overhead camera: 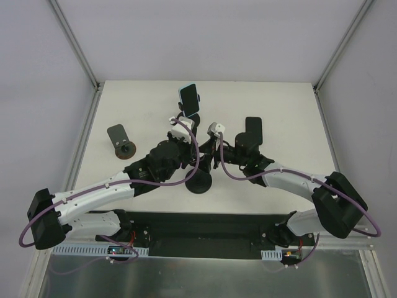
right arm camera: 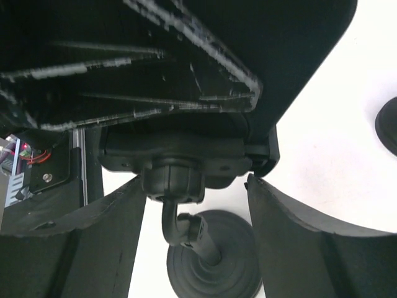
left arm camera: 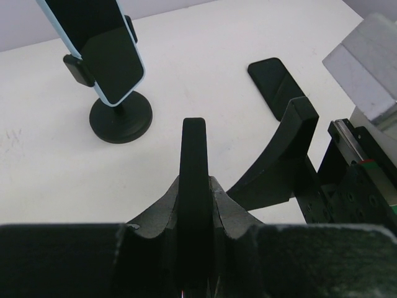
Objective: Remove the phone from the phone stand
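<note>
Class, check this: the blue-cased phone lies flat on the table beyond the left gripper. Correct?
No. The blue-cased phone is not lying flat: it is clamped, tilted, in its black stand beyond the left gripper. The left wrist view shows it.

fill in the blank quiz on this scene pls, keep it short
The phone clamped in the far stand has a light ___ rim.
The left gripper is ___.
The right gripper is ___, its fingers flanking a black stand at its neck.
Missing words: blue; shut; open.
</note>
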`<control>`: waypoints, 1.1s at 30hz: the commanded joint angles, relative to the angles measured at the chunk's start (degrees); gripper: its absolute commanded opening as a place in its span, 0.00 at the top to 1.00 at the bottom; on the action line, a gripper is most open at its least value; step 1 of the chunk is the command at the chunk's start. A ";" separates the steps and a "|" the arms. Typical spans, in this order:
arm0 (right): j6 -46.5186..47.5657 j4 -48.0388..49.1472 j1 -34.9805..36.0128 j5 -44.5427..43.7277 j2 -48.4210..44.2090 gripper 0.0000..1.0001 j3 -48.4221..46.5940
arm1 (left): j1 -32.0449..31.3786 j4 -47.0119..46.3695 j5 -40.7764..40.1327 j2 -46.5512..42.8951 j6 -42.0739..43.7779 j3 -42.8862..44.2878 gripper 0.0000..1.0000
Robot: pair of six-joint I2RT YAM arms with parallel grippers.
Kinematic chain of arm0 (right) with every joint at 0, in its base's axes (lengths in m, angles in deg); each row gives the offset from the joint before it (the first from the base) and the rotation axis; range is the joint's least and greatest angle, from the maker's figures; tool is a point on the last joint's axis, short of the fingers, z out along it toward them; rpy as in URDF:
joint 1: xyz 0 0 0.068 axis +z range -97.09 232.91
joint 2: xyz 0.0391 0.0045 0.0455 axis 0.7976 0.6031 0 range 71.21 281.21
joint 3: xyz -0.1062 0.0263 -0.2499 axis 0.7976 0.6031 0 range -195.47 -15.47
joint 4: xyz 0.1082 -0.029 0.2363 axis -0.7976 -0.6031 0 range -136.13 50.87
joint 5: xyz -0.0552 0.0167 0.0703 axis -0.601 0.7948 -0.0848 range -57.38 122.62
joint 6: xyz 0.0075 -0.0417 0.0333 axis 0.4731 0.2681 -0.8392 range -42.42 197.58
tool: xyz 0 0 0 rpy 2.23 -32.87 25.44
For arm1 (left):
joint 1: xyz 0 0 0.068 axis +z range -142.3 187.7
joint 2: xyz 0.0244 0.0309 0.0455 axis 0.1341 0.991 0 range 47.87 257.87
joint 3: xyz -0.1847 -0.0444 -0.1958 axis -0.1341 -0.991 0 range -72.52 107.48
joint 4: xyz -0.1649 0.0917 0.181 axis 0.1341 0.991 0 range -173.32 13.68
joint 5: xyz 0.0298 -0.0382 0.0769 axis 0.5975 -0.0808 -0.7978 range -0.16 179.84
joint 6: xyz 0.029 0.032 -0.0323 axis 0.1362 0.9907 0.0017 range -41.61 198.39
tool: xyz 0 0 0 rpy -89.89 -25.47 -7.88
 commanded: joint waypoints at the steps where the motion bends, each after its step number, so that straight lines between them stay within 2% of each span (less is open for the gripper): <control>1: -0.69 4.99 0.42 1.14 1.17 0.35 -3.82 | -0.84 -4.16 0.40 0.43 -2.84 1.95 1.00; 3: -0.86 5.26 0.42 1.49 1.62 0.40 -4.43 | -0.84 -4.07 0.75 0.95 -2.93 2.04 1.00; 5: -0.86 5.26 0.42 2.37 1.97 0.66 -4.79 | -0.84 -3.81 1.19 1.04 -2.93 2.13 1.00; 7: -0.69 5.43 0.42 3.43 1.88 0.99 -4.61 | -0.76 -3.63 1.97 1.13 -2.32 2.21 1.00; 12: 0.46 5.96 0.68 9.47 1.27 0.99 -2.77 | 0.21 -2.31 2.42 1.31 1.46 3.97 1.00; 15: 0.98 6.58 1.38 12.29 0.65 0.99 -1.45 | 3.28 -2.84 3.38 0.69 2.96 4.59 1.00; 23: 2.65 4.74 3.93 16.70 0.12 0.99 -0.74 | 9.09 -13.29 0.13 1.31 11.13 3.27 1.00; 28: 2.40 4.29 2.36 16.17 -0.49 0.99 0.04 | 10.58 -8.30 7.59 0.87 9.74 4.85 1.00; 33: 0.81 5.34 -1.07 15.04 -1.46 0.99 1.36 | 14.89 -1.54 18.58 -5.10 7.01 3.53 1.00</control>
